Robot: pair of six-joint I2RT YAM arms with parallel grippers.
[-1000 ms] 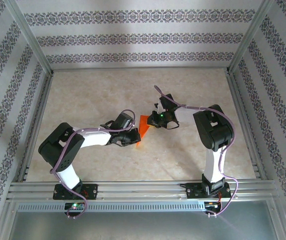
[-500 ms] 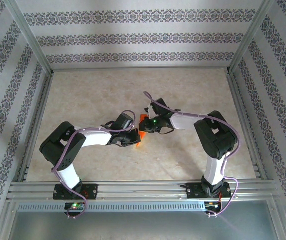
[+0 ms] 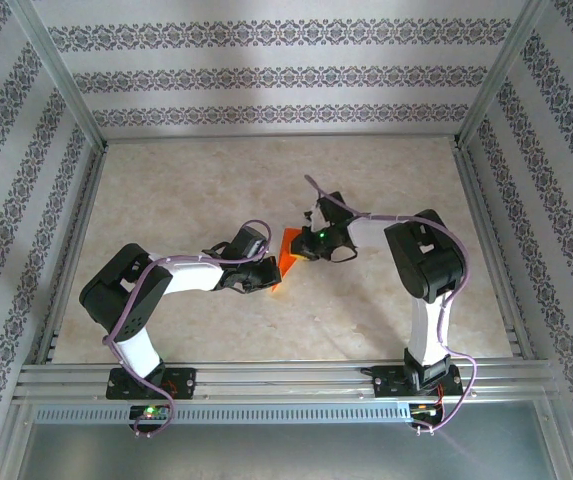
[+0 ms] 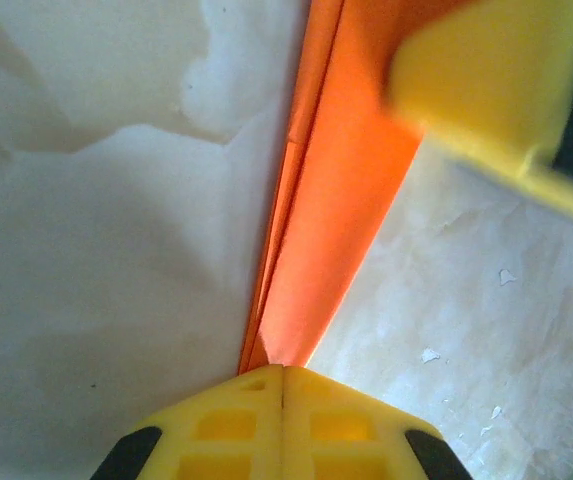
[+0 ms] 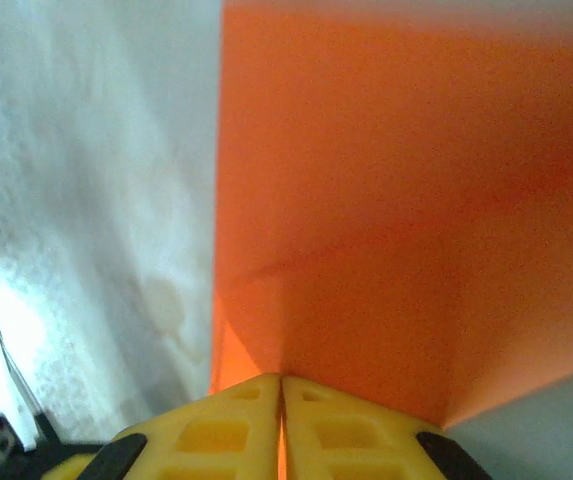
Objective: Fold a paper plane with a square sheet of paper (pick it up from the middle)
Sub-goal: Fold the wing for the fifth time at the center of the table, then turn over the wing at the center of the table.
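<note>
Pinches the near tip of the paper plane (image 4: 336, 200) in the left gripper (image 4: 283, 372), fingers pressed together on the orange paper. Holds it over the middle of the table (image 3: 216, 190), between both arms. Has the right gripper at the farther, wider end, fingers slightly open.

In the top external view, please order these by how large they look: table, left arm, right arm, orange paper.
1. table
2. left arm and right arm, too alike to rank
3. orange paper
</note>
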